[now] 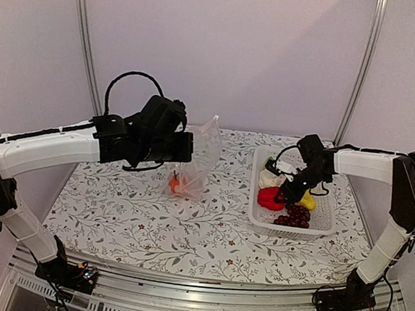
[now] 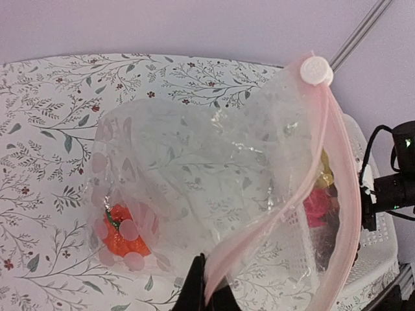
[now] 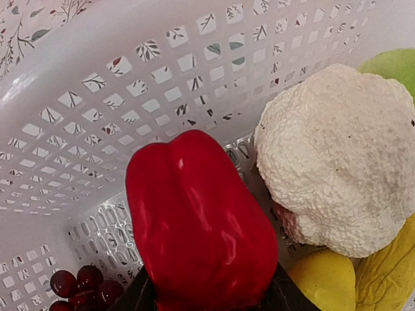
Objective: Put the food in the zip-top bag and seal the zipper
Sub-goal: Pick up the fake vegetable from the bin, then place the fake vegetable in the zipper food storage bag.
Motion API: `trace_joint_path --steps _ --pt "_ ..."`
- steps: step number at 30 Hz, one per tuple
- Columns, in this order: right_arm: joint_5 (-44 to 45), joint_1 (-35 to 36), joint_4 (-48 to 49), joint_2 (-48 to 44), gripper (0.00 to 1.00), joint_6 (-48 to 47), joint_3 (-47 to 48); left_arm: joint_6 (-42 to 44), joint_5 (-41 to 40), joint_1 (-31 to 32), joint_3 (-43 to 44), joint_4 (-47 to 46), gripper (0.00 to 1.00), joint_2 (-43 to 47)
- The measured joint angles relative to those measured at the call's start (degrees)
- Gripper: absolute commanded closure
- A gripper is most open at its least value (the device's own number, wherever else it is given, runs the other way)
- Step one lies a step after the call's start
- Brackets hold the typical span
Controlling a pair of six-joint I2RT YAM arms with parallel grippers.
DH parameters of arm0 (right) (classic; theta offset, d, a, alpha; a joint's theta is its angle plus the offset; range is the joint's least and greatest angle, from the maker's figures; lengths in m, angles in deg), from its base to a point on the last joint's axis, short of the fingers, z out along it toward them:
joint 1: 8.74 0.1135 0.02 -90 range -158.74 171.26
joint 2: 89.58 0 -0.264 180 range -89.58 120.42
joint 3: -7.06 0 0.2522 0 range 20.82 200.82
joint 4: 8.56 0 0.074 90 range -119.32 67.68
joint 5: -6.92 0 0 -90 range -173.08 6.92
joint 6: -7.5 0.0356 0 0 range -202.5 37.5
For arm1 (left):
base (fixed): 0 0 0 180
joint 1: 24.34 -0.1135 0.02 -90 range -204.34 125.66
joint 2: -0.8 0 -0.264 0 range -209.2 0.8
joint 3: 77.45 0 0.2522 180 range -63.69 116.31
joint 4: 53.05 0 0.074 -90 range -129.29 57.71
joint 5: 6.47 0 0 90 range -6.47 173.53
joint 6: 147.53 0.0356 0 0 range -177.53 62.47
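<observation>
My left gripper [image 1: 186, 148] is shut on the pink zipper strip [image 2: 337, 168] of the clear zip-top bag [image 1: 202, 151] and holds the bag up with its mouth open. In the left wrist view the jaws [image 2: 206, 291] pinch the strip's near end. An orange pumpkin [image 2: 120, 236] lies in the bag's bottom [image 1: 176, 185]. My right gripper [image 1: 284, 195] is down in the white mesh basket [image 1: 325, 225], shut on the red pepper [image 3: 201, 227]. Beside the pepper are the white cauliflower [image 3: 337, 155], yellow pieces [image 3: 337, 282], a green piece [image 3: 392, 65] and dark red grapes [image 3: 78, 285].
The basket stands at the right of the flowered table [image 1: 129, 221], its wall [image 3: 97, 97] close behind the pepper. A white slider tab [image 2: 316, 70] sits at the zipper's far end. The bag hangs left of the basket, near the table's middle.
</observation>
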Motion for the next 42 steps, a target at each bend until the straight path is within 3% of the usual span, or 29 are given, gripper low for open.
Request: trace_joint_path --steps 6,10,19,31,42 --pt "0.4 0.0 -2.6 -6.8 0.78 0.5 0.6 0.0 0.9 0.0 -0.5 -0.4 1.00 0.0" --pt "-1.6 0.0 -6.3 -13.8 0.78 0.9 6.4 0.0 1.4 0.0 -0.5 -1.2 1.00 -0.2" --pt "-17.0 1.0 -7.8 -21.1 0.77 4.2 20.5 0.6 3.1 -0.1 -0.5 -3.7 1.00 -2.6" --pt "-32.1 13.2 -1.4 -13.0 0.76 12.3 24.4 0.0 5.1 -0.1 -0.5 -5.3 1.00 -3.1" --pt "-36.5 14.3 8.0 -4.0 0.75 19.5 24.3 -1.7 6.4 -0.4 -1.7 -5.9 1.00 -1.4"
